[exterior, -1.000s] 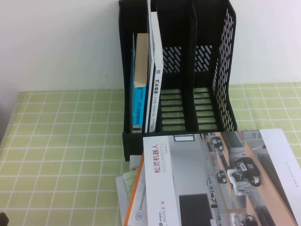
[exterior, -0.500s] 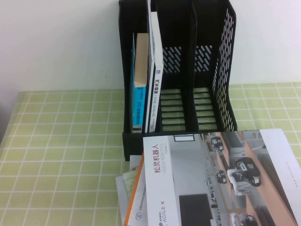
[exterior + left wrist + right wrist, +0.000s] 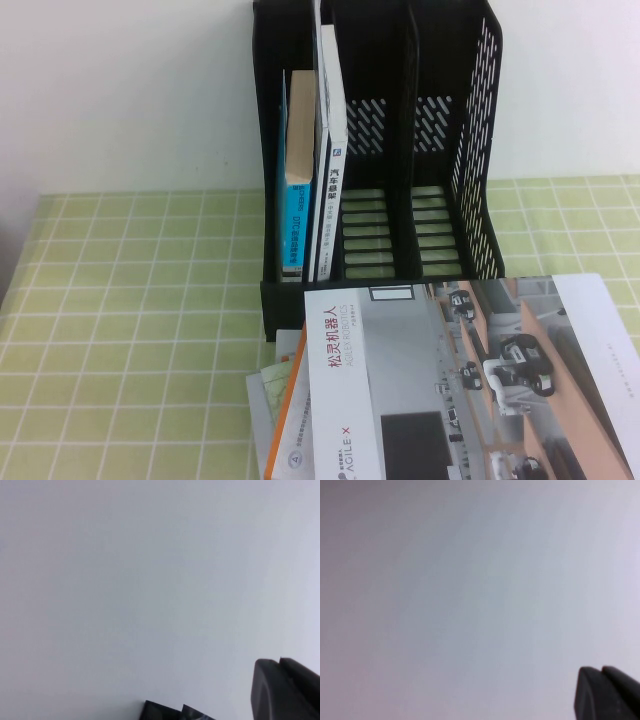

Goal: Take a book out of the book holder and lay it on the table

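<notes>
A black three-slot book holder [image 3: 478, 150] stands at the back of the table. Its left slot holds a blue book [image 3: 295, 200] and a white book [image 3: 331, 140], both upright. The middle and right slots hold nothing. A large grey-covered book [image 3: 450, 385] lies flat on the table in front of the holder. Neither gripper shows in the high view. My left gripper [image 3: 279, 662] and my right gripper [image 3: 601, 670] each face a blank white wall, fingers together and holding nothing.
Under the grey book lie an orange-edged booklet [image 3: 287, 400] and some papers [image 3: 262, 385]. The table has a green checked cloth [image 3: 130, 300]. A dark edge [image 3: 172, 713] shows low in the left wrist view.
A dark bit at the high view's lower left corner one second ago has gone out of view. The books and holder have not moved.
</notes>
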{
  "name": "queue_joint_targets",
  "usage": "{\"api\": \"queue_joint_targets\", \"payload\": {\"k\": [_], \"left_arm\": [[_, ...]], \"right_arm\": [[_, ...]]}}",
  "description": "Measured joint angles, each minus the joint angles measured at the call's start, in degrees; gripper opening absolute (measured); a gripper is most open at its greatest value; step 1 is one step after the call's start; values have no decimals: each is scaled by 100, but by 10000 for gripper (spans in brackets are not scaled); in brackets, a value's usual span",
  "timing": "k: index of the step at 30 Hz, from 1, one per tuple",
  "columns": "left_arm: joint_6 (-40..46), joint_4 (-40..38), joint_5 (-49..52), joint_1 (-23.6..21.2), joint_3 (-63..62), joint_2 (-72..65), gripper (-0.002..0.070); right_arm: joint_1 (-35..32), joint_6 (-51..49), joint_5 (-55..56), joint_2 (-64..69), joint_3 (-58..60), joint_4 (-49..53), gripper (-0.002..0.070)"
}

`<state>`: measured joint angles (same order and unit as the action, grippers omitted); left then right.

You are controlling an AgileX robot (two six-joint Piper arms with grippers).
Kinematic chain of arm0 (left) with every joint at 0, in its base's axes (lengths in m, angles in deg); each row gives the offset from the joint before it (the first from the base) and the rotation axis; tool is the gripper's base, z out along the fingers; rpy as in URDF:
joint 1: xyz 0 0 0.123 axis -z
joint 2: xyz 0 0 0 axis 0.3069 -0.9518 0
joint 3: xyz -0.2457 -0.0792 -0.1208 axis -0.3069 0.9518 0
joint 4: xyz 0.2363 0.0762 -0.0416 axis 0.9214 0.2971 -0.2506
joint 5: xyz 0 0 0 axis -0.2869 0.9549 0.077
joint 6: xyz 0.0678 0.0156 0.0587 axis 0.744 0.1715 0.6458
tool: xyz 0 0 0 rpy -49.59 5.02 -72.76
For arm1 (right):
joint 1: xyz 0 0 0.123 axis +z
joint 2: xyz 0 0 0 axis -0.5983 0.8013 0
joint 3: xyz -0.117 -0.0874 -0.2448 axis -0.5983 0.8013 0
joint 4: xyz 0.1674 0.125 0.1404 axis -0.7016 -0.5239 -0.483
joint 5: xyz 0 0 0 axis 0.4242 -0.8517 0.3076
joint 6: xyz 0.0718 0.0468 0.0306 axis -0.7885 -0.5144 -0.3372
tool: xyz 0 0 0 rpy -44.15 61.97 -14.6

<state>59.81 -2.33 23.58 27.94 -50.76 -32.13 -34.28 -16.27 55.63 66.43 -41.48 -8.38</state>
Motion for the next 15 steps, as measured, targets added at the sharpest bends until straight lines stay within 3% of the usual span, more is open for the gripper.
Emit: {"api": "queue_joint_targets", "payload": {"k": [3, 8, 15], "left_arm": [[-123, -40, 340, 0, -305, 0, -2], [-162, -40, 1059, 0, -1222, 0, -3], [-197, 554, 1979, 0, -2592, -579, -2]], "right_arm": [[0, 8, 481, 0, -28, -585, -2], [0, 8, 323, -4, -726, -1395, -2], [0, 312, -1543, 16, -2595, -1902, -2]]}}
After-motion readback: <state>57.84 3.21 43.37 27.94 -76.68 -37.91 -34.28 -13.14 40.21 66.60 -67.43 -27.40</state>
